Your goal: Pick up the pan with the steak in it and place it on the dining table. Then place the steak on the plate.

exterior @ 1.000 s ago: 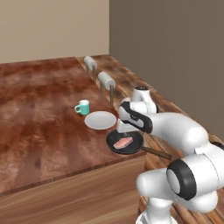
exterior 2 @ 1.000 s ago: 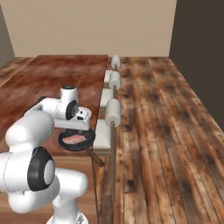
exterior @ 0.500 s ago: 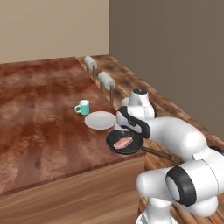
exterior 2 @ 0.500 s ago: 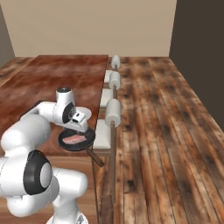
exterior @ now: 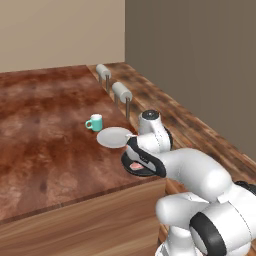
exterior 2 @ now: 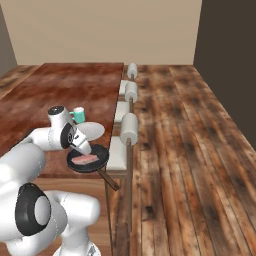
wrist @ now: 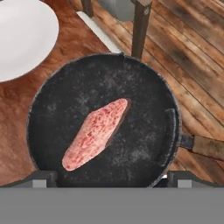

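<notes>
Above the pan (wrist: pixel 105 122) and steak (wrist: pixel 96 133), the released pincer (wrist: pixel 109 177) has dropped closer.

glossy white rounded arm (exterior: pixel 195 175) with black joint rings.

No legible text or labels anywhere

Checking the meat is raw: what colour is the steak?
Mottled pinkish-red with paler edges; the steak shows best in the hand view.
</notes>
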Controlling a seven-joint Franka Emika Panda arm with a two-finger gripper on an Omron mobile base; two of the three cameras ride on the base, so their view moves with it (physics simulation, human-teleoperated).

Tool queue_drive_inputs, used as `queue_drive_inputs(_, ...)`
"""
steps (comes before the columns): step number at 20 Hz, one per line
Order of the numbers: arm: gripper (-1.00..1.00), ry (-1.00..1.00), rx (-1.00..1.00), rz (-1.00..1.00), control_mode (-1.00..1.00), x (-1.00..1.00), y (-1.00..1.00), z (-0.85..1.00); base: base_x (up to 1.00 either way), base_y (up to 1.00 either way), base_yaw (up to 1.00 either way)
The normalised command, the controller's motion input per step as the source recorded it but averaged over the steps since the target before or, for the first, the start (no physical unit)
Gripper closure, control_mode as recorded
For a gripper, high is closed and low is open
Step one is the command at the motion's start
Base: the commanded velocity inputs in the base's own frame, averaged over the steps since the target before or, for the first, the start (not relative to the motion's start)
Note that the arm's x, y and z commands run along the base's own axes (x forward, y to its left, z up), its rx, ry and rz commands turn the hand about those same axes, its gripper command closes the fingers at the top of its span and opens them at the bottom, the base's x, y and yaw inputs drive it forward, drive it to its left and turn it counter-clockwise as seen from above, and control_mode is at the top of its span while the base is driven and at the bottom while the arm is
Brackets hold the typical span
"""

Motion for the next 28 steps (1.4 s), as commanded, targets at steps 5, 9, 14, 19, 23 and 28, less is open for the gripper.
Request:
queue_drive_inputs(5, -1.0, -0.04, -0.03, -0.25, -1.0, 0.04, 0.18, -0.01, 0.0, 0.0, 0.0)
queue_drive_inputs(9, -1.0, 0.0, 0.0, -0.01, -1.0, 0.0, 0.0, 0.0, 0.0, 0.0, 0.0)
queue_drive_inputs(14, -1.0, 0.0, 0.0, 0.0, -1.0, 0.0, 0.0, 0.0, 0.0, 0.0, 0.0)
queue_drive_inputs(19, -1.0, -0.02, 0.0, 0.0, -1.0, 0.0, 0.0, 0.0, 0.0, 0.0, 0.0)
queue_drive_inputs(23, -1.0, 0.0, 0.0, 0.0, -1.0, 0.0, 0.0, -0.17, 0.0, 0.0, 0.0)
queue_drive_inputs(28, -1.0, 0.0, 0.0, 0.0, -1.0, 0.02, 0.0, -0.22, 0.0, 0.0, 0.0)
